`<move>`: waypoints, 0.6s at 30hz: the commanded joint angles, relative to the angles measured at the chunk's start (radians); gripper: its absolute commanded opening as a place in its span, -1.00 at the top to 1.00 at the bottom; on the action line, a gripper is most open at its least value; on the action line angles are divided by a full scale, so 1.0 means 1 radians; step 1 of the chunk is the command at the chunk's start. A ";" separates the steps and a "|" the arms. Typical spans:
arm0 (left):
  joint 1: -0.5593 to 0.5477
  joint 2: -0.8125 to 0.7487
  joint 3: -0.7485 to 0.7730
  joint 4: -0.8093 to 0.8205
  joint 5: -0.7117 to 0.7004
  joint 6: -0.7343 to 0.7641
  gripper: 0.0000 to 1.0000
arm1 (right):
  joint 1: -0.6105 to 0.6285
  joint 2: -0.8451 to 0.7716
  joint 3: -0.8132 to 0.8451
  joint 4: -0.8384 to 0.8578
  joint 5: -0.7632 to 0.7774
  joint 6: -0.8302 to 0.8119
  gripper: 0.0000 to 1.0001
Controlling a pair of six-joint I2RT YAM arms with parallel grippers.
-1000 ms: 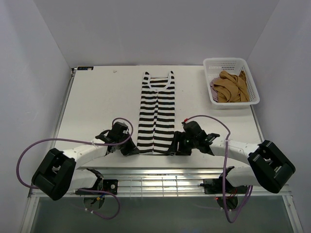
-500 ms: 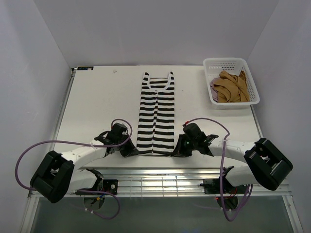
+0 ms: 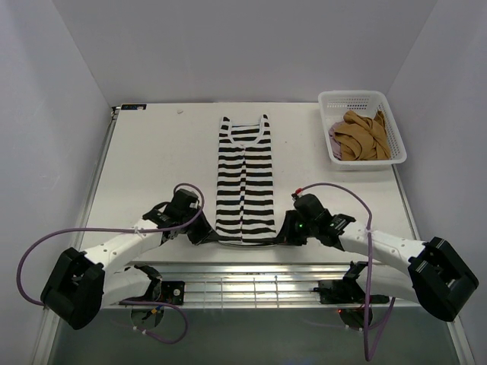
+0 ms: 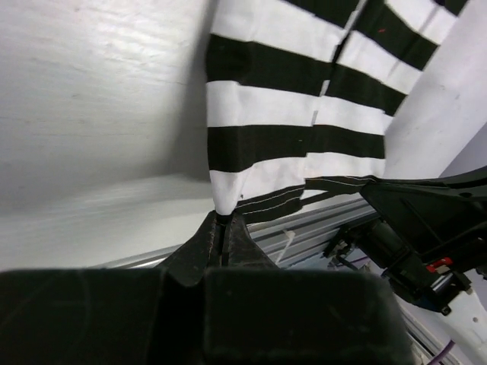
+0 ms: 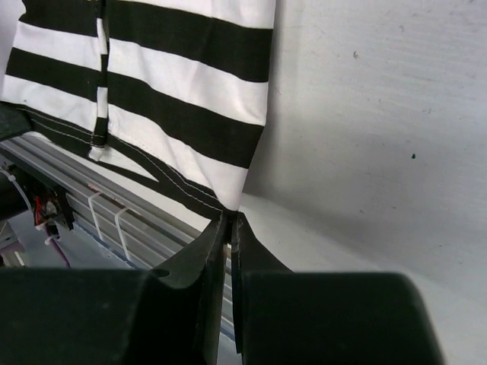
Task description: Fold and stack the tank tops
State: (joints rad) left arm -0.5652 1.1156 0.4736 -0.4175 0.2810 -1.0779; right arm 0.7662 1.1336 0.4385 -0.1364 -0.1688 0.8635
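Note:
The black-and-white striped tank top [image 3: 245, 179] lies folded lengthwise into a narrow strip down the middle of the white table, neckline at the far end. My left gripper [image 3: 204, 236] is shut on its near left hem corner [image 4: 222, 207]. My right gripper [image 3: 283, 237] is shut on the near right hem corner [image 5: 230, 204]. The hem sags slightly between the two grippers at the table's near edge. A tan-brown tank top [image 3: 364, 135] lies crumpled in the basket, with a strip of pale pink tank top [image 3: 335, 140] showing under it at the left.
A white mesh basket [image 3: 361, 99] stands at the far right corner of the table [image 3: 152, 160]. A metal rail [image 3: 251, 283] runs along the near edge below the grippers. Grey walls enclose the table on three sides.
The right gripper closed on the right hem corner. The right arm has moved slightly out to the right, and the striped top lies much as it did before.

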 commanded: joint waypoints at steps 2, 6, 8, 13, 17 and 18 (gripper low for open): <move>-0.004 0.013 0.111 -0.044 -0.011 -0.005 1.00 | -0.007 -0.017 0.104 -0.058 0.103 -0.049 0.85; -0.004 0.078 0.209 -0.070 -0.045 0.006 1.00 | -0.030 0.009 0.209 -0.089 0.161 -0.099 0.85; -0.004 0.105 0.244 -0.076 -0.078 0.003 1.00 | -0.063 0.031 0.255 -0.089 0.155 -0.132 0.85; 0.001 0.220 0.416 -0.112 -0.144 0.036 1.00 | -0.117 0.081 0.354 -0.088 0.143 -0.187 0.85; 0.022 0.326 0.581 -0.159 -0.192 0.088 1.00 | -0.156 0.126 0.431 -0.085 0.146 -0.239 0.85; 0.028 0.345 0.611 -0.182 -0.204 0.093 1.00 | -0.165 0.136 0.445 -0.085 0.146 -0.254 0.85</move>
State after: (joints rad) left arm -0.5552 1.4315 0.9802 -0.5533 0.1501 -1.0336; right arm 0.6243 1.2491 0.8059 -0.2291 -0.0441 0.6765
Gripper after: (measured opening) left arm 0.029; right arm 0.085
